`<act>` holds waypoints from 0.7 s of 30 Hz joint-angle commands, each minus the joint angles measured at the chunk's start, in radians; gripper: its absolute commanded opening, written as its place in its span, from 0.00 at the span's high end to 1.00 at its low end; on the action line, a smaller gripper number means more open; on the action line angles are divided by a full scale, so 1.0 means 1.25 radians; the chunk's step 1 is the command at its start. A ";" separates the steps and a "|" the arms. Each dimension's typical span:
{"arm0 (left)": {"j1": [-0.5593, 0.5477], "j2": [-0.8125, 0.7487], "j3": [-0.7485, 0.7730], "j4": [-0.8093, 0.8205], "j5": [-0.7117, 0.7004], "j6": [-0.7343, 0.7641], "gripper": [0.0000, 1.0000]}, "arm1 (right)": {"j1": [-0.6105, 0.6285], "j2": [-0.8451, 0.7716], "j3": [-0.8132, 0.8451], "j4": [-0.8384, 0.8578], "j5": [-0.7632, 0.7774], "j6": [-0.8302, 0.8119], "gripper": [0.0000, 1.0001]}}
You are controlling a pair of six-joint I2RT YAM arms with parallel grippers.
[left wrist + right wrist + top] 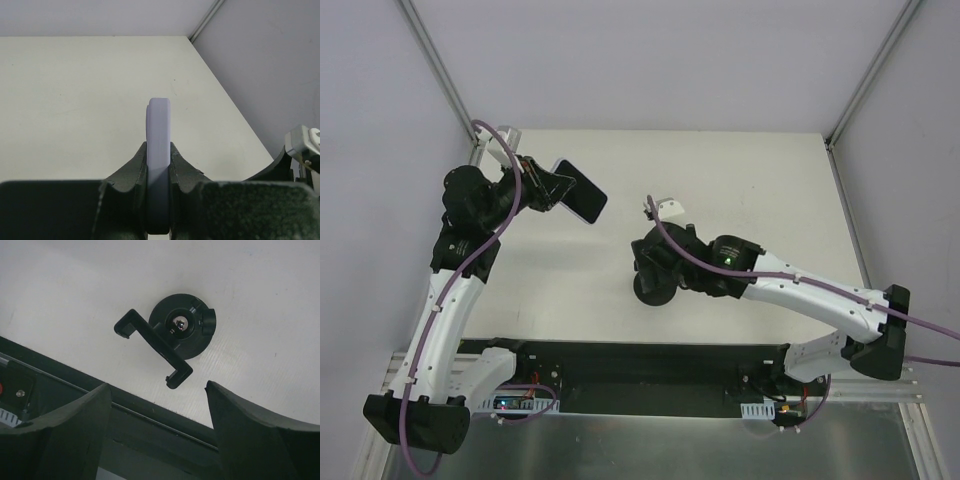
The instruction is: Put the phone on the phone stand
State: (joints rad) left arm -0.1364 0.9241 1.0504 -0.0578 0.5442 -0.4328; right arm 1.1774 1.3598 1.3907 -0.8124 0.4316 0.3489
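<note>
My left gripper (552, 188) is shut on the phone (582, 191) and holds it in the air above the table's back left, black face up and tilted. In the left wrist view the phone (159, 135) stands edge-on, lavender, pinched between the fingers (185, 170) of that gripper (159, 167). The black phone stand (653, 289) stands near the table's front middle, mostly hidden under my right gripper (655, 262). In the right wrist view the stand's round base (186, 325) and its clamp bracket (152, 347) lie just ahead of the open, empty right gripper (157, 397).
A black strip (640, 365) runs along the table's front edge, close in front of the stand. Grey walls and metal frame posts (440, 75) enclose the white table (760, 190). A small white part (669, 207) sits on the right wrist, also seen in the left wrist view (302, 142).
</note>
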 commanded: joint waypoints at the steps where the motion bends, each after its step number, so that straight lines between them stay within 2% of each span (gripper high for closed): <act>1: 0.001 -0.003 0.046 0.070 0.032 -0.024 1.00 | 0.023 0.046 0.009 -0.073 0.090 0.085 0.25; 3: 0.001 0.002 0.048 0.073 0.041 -0.032 1.00 | 0.023 0.057 0.005 -0.080 0.099 0.106 0.31; 4: 0.001 0.002 0.048 0.073 0.048 -0.033 1.00 | 0.021 0.057 0.002 -0.075 0.098 0.109 0.43; 7: 0.001 0.003 0.046 0.081 0.052 -0.035 1.00 | 0.023 0.055 -0.006 -0.067 0.100 0.128 0.66; 10: 0.001 0.003 0.043 0.082 0.048 -0.034 1.00 | 0.023 0.056 -0.009 -0.064 0.107 0.137 0.62; 15: 0.001 0.009 0.041 0.083 0.051 -0.038 1.00 | 0.023 0.073 -0.008 -0.081 0.123 0.146 0.60; 18: 0.001 0.008 0.041 0.090 0.065 -0.043 1.00 | 0.020 0.076 -0.013 -0.080 0.141 0.152 0.62; 21: 0.001 0.007 0.036 0.095 0.063 -0.038 1.00 | 0.018 0.083 -0.009 -0.079 0.141 0.141 0.69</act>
State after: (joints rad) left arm -0.1364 0.9451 1.0523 -0.0566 0.5877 -0.4614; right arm 1.2049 1.4525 1.3758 -0.8879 0.5644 0.5144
